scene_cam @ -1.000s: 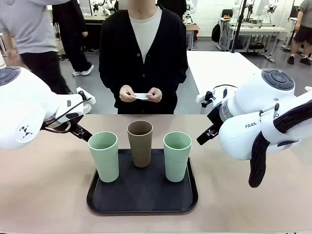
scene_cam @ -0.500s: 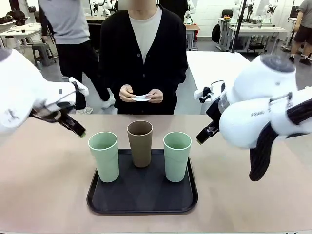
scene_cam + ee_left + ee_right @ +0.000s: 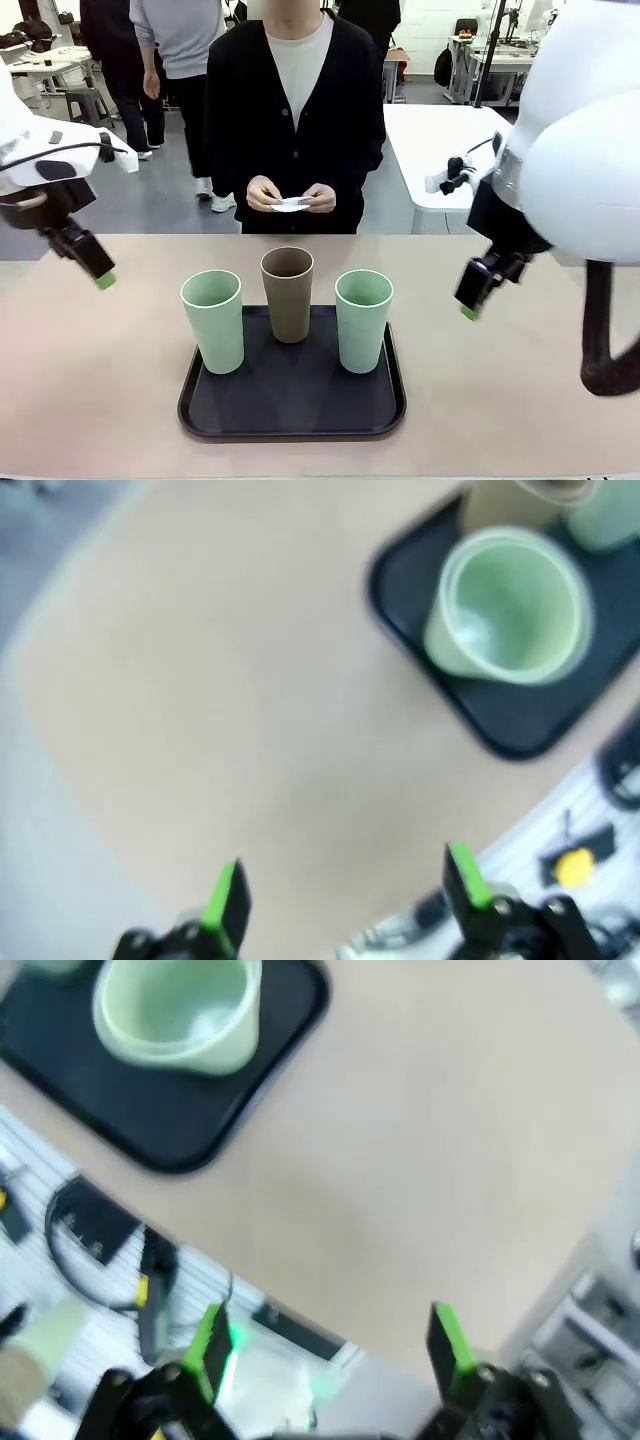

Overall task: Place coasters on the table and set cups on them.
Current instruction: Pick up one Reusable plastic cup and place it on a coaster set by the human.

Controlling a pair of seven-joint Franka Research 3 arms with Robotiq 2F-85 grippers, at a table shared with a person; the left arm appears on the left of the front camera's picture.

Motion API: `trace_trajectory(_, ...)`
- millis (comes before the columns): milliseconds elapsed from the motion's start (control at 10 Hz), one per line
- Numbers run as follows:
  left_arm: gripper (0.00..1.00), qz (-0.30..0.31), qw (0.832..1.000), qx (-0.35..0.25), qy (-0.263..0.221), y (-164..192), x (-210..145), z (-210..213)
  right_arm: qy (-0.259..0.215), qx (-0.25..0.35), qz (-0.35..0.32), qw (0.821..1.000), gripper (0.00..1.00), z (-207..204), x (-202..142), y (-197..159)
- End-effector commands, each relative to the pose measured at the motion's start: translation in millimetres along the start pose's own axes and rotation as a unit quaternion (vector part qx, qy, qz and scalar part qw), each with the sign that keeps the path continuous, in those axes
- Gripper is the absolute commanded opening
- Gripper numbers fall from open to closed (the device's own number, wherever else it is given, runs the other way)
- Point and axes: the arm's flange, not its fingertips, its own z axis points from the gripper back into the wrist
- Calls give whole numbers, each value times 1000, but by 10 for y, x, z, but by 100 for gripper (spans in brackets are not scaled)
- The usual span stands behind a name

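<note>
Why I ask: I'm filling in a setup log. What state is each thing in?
Left mint cup: upright on the tray, empty.
Brown cup: upright on the tray.
Right mint cup: upright on the tray, empty.
Tray: flat on the table.
Coasters: held in the person's hands, none laid.
Left end effector: open, holding nothing.
Right end effector: open, holding nothing.

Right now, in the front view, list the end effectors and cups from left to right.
left end effector → left mint cup → tan-brown cup → right mint cup → right end effector
</note>
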Motion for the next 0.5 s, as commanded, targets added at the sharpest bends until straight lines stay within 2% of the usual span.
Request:
trace_trajectory(0, 100, 41, 999, -32, 17, -60, -363, -47, 36, -15, 26, 999, 100, -20, -86, 169)
trace_trajectory(100, 100, 0, 1000, 0, 0, 0, 0, 0, 0, 0, 0, 1000, 100, 0, 0, 0)
trace_trajectory(200, 100, 0, 1000, 0, 0, 0, 0, 0, 0, 0, 0, 1000, 100, 0, 0, 0)
trace_trajectory(300, 100, 7, 1000, -20, 15, -61, -134, 93, 27, -7, 11, 1000, 100, 71, -159, 143)
trace_trajectory(400, 100, 31, 991, -122, -35, 110, -145, 14, -48, 102, -49, 992, 100, -110, -262, -200)
